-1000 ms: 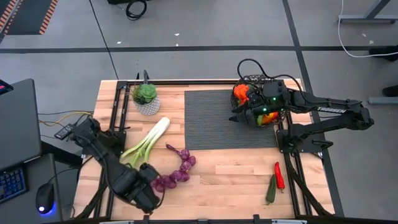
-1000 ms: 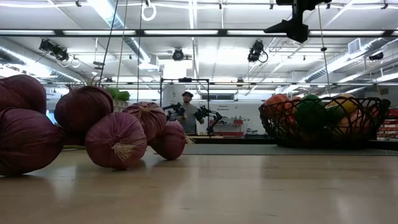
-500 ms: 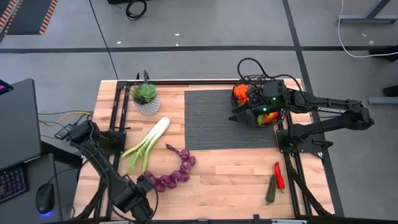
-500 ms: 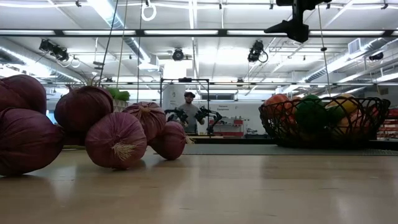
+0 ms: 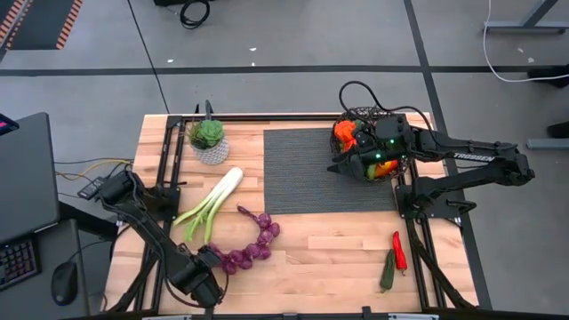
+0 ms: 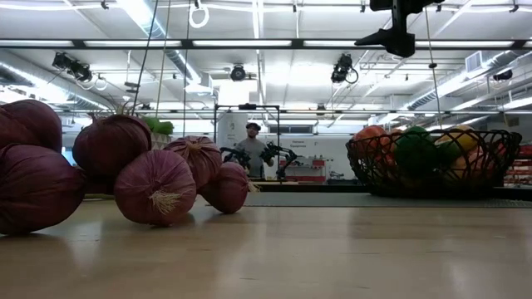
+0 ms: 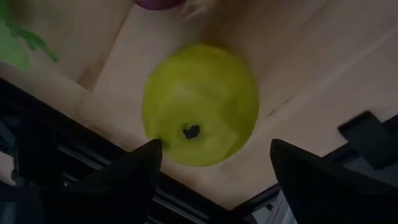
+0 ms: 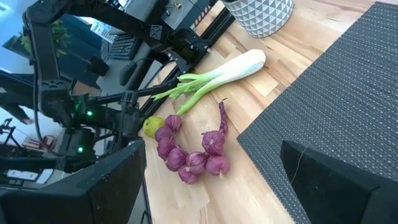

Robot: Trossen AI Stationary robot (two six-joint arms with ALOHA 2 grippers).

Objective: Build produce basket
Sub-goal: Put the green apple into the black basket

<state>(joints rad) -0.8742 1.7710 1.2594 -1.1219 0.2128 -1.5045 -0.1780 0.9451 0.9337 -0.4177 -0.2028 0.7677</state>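
Observation:
A round yellow-green fruit (image 7: 200, 102) lies on the wood near the table's near-left corner; the right wrist view shows this fruit (image 8: 152, 126) beside the purple string of bulbs (image 5: 253, 244). My left gripper (image 7: 214, 149) points down over it, open, with one finger on either side of the fruit and no contact showing. In the high view the left gripper (image 5: 204, 277) hides the fruit. The dark wire basket (image 6: 432, 162) holds produce at the far right. My right gripper (image 8: 211, 180) hangs open above the basket. A leek (image 5: 209, 204) lies flat on the wood.
A grey mat (image 5: 324, 169) lies under the basket. A potted plant (image 5: 209, 138) stands at the far left. A red chilli (image 5: 399, 251) and a green one (image 5: 388, 269) lie near the right front. A person stands in the room behind (image 6: 252, 149).
My left gripper has sunk toward the table at the near-left corner, drawing a little toward the near edge and coming down over the yellow-green fruit. Its fingers have stayed open. The produce has kept its place.

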